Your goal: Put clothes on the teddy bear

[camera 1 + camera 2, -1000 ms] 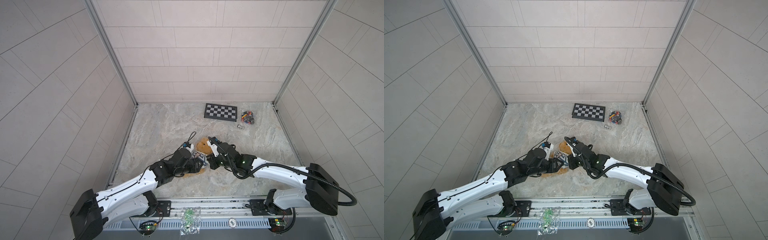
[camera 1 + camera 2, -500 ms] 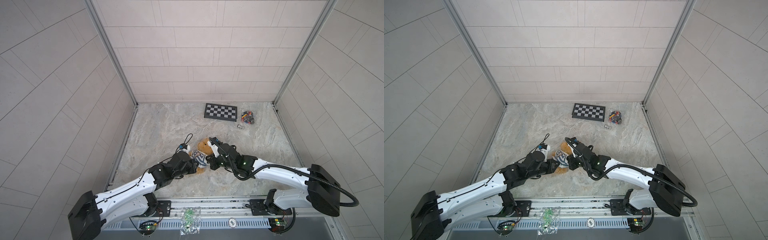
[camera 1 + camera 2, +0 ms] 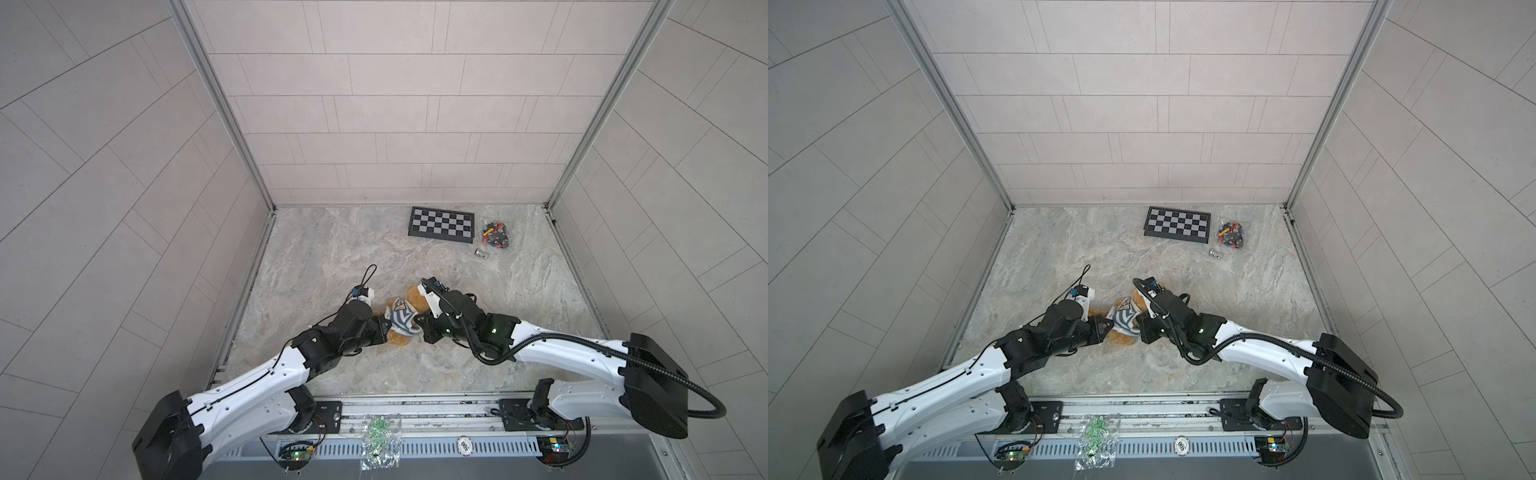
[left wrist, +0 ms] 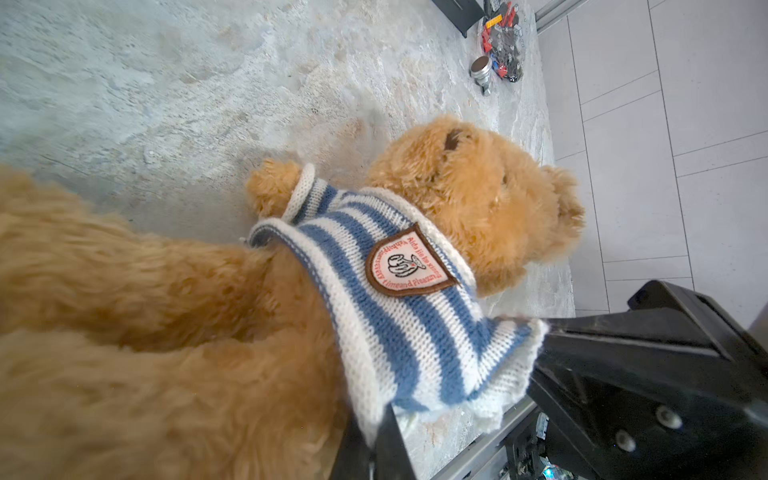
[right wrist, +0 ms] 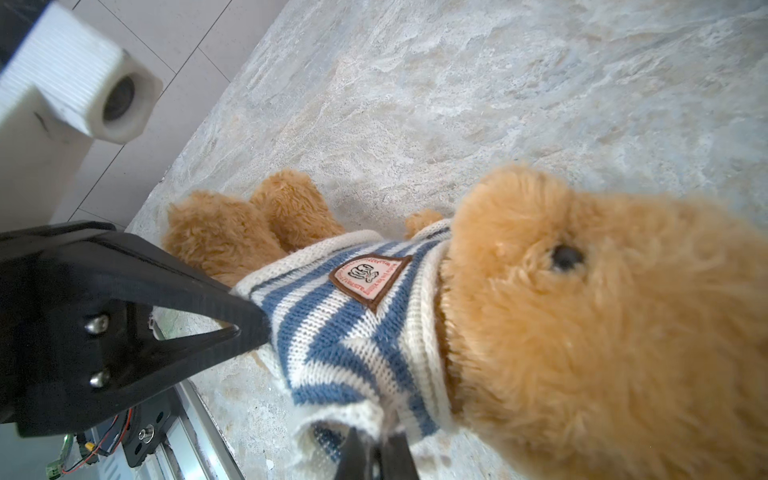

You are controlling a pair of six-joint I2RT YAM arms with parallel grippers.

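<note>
The striped sweater's hem and one sleeve cuff are now pinched.
Left gripper (image 4: 376, 428) just closed opposite the clamped right gripper (image 5: 376, 446); teddy bear (image 3: 415, 296) lies on the marble tabletop (image 3: 332, 249) between them, hem likely ready for drawing down.

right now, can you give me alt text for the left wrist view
A golden-brown teddy bear lies on a marbled table, a blue-and-white striped sweater pulled over its head and one arm but bunched on its chest. The left gripper pinches the sweater's hem and the right gripper the cuff of the empty sleeve.
</note>
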